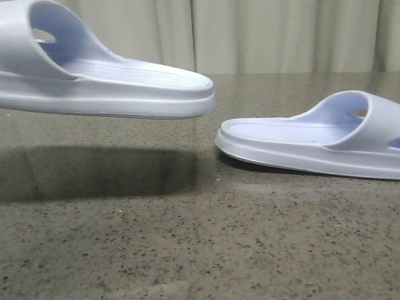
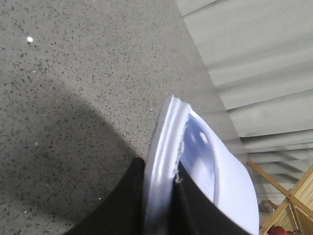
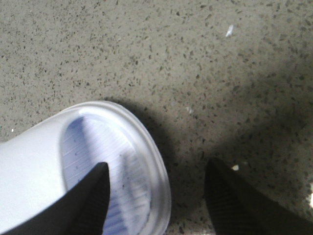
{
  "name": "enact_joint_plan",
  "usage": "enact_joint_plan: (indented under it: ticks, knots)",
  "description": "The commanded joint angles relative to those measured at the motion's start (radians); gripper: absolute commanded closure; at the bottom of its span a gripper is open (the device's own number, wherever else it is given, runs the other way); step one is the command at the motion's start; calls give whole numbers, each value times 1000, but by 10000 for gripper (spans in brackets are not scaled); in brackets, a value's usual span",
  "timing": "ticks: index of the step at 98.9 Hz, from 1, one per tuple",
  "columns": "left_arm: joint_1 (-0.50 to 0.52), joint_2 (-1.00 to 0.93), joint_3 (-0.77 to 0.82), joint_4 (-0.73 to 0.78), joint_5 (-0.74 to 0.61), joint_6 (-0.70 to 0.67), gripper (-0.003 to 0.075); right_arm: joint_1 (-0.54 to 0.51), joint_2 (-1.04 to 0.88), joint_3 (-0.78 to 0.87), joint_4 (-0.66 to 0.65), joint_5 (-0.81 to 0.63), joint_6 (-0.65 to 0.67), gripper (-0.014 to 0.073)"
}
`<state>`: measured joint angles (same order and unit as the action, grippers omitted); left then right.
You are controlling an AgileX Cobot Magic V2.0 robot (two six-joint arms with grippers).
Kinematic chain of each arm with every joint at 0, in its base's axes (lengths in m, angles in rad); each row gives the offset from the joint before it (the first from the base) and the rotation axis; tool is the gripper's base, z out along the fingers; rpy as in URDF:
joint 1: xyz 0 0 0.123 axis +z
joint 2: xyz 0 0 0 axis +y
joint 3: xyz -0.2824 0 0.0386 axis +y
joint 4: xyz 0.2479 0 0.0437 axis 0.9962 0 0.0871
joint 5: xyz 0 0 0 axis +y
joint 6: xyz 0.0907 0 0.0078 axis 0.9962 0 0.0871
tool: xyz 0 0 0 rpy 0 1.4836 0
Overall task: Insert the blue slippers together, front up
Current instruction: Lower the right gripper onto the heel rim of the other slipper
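The left slipper [image 1: 100, 78] hangs in the air on the left of the front view, roughly level, its heel end pointing toward the middle and a broad shadow on the speckled surface [image 1: 187, 250] below it. In the left wrist view the left gripper [image 2: 161, 205] is clamped on this slipper's sole edge, dark fingers [image 2: 122, 205] on either side of the pale foam. The right slipper [image 1: 312, 140] lies flat on the surface to the right, its heel end pointing left, just short of the raised one's heel and lower.

The right gripper [image 3: 156, 196] is spread wide: one finger [image 3: 88, 200] sits over the ribbed footbed at the slipper's rounded end, the other over bare stone beside it, so it grips nothing (whether the near finger touches the foam cannot be told).

The step in hand looks like securing the second slipper. To do it well, the right gripper should straddle the sole rim squarely, then close firmly, since soft foam bends and can slip. For nesting, one slipper must turn so that both straps line up and the toes face up together.

There is open stone in front of both slippers and between them; a curtain [image 1: 281, 37] stands behind the far edge, so lifting upward and toward the near side seems safest.
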<state>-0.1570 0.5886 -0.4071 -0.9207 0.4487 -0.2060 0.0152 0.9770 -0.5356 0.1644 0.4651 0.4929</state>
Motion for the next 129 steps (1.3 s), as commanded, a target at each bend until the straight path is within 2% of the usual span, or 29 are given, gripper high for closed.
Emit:
enact_joint_plan:
  ticks: [1, 86, 110, 129]
  knots:
    - [-8, -1, -39, -32, -38, 1, 704, -8, 6, -24, 8, -67, 0, 225]
    - [-8, -1, -39, -32, -37, 1, 704, -6, 58, -24, 49, -96, -21, 227]
    - [-8, -1, -39, -32, -37, 1, 704, -6, 58, -24, 49, -96, -31, 328]
    - [-8, -1, -39, -32, -37, 1, 704, -6, 58, -24, 49, -96, -30, 335]
